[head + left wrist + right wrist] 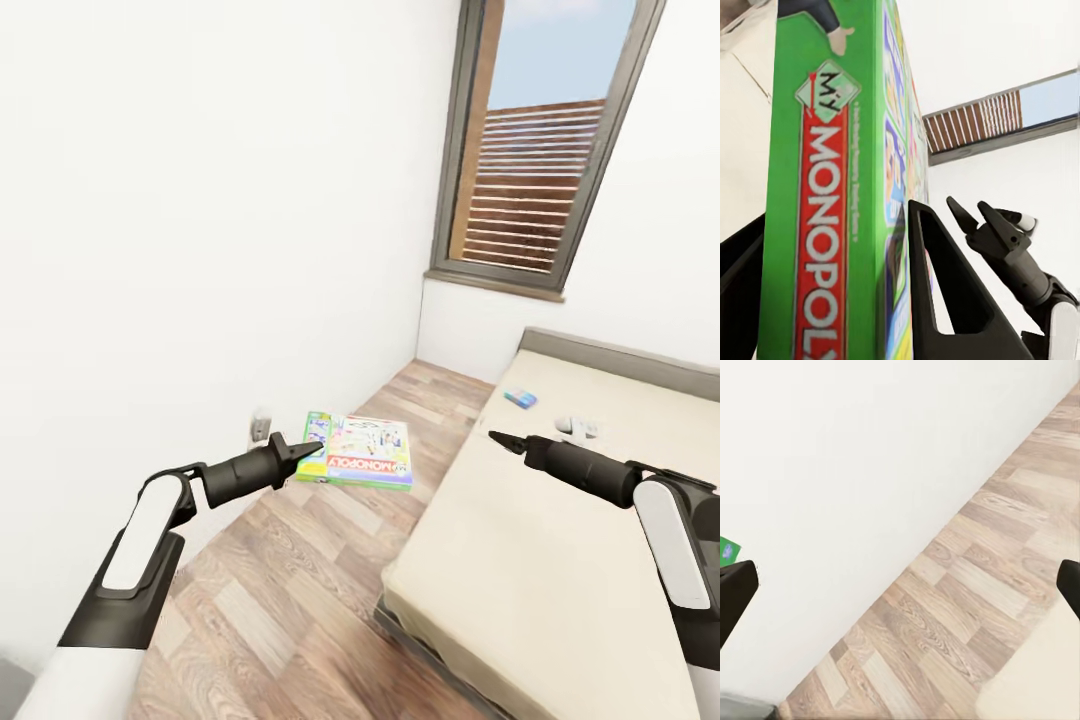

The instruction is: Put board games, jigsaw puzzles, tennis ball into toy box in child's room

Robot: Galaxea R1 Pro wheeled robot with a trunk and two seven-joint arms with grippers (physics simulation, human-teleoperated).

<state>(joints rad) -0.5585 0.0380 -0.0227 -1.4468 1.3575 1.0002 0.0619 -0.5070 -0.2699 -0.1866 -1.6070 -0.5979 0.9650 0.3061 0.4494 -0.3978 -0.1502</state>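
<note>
my left gripper (pixel 300 458) is clamped on the "my monopoly" board game (pixel 360 452), fingers pinching one short edge so the flat box sticks out level ahead of the arm, over the wood-plank floor (pixel 300 590) beside the bed (pixel 540 560). in the left wrist view the box's green side (pixel 825 225) fills the space between the two dark fingers (pixel 945 292), the red logo band running along it; the grip looks snug on a thin rigid edge, which i judge is why the box holds flat instead of drooping (a long lever on a small pinch, so i'd move gently).

my right gripper (pixel 497 438) hangs empty over the bed's near edge, its fingertips reading as close together in the head view, while the right wrist view shows the two dark fingers at opposite borders with bare floor and wall between, so i take it as spread and carrying nothing.

further up the bed, a small light-blue box (pixel 519 398) lies flat on the smooth beige mattress, which i take for the second board game, and a pale white item (pixel 577 428) sits just beside it, too small to identify. the bed's grey headboard (pixel 620 355) runs under the white wall, near the dark-framed window (pixel 540 150) with its brown slats. the toy box and table are not before me, so the carry is the step in hand
</note>
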